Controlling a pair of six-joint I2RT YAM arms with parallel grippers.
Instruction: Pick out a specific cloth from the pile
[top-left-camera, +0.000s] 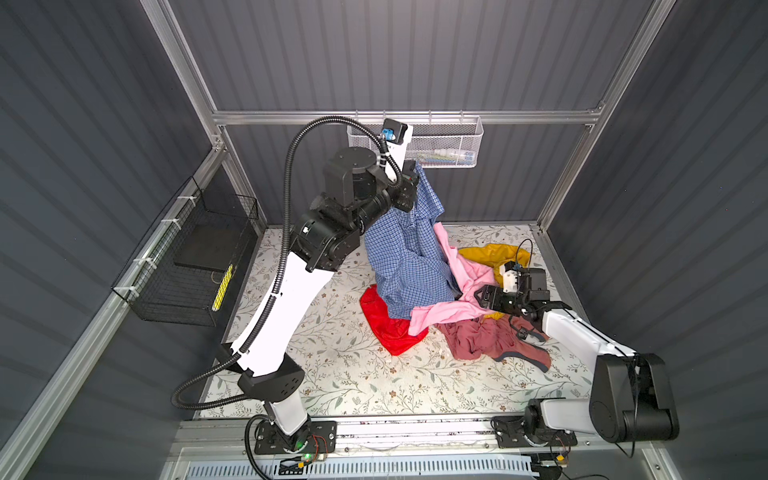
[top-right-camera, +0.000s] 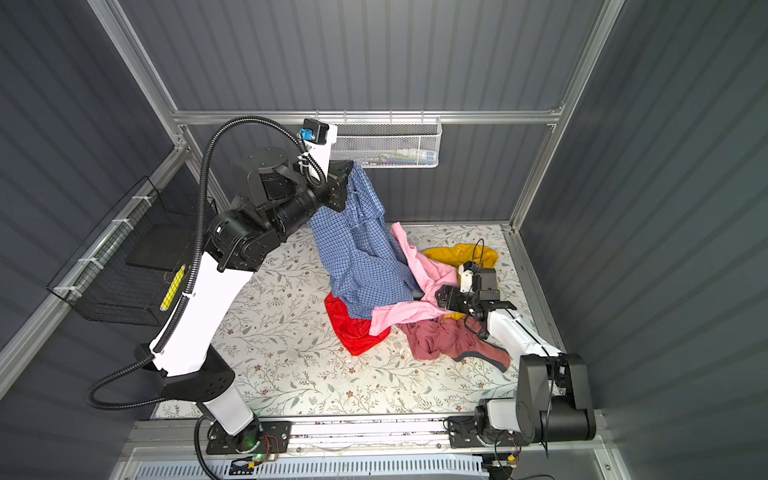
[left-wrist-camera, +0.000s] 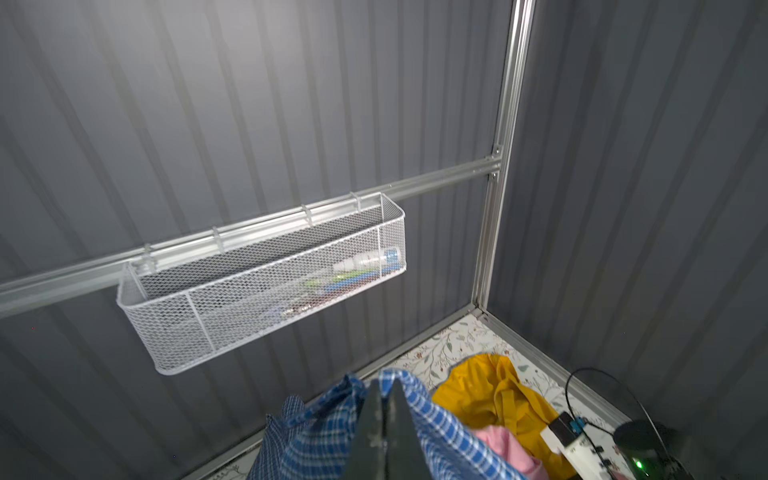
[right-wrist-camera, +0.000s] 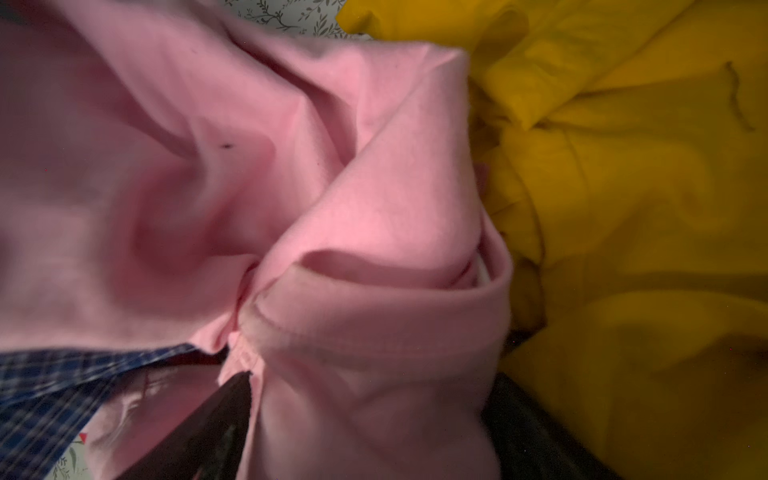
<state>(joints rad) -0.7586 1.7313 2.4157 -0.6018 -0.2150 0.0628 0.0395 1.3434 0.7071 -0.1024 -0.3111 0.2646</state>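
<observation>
The cloth (top-left-camera: 409, 257) (top-right-camera: 357, 257), a blue check shirt, hangs from my left gripper (top-left-camera: 413, 171) (top-right-camera: 350, 166), which is shut on its top edge high above the table. The left wrist view shows those jaws (left-wrist-camera: 384, 399) pressed together on the check fabric (left-wrist-camera: 316, 432). The shirt's lower end still rests on the pile (top-left-camera: 478, 336) (top-right-camera: 440, 338). My right gripper (top-left-camera: 478, 296) (top-right-camera: 440, 297) lies low in the pile, at the right edge of the pink garment (top-left-camera: 453, 311) (right-wrist-camera: 332, 187). Its jaws (right-wrist-camera: 372, 380) stand wide apart with a pink fold bunched between them.
A red garment (top-left-camera: 386, 328), a yellow one (top-left-camera: 490, 253) (right-wrist-camera: 623, 208) and a dusty rose one (top-left-camera: 494, 345) lie on the floral table (top-left-camera: 353, 374). A white mesh basket (top-left-camera: 440, 141) (left-wrist-camera: 257, 291) hangs on the back wall close to the left gripper. A black wire basket (top-left-camera: 187, 266) hangs on the left wall.
</observation>
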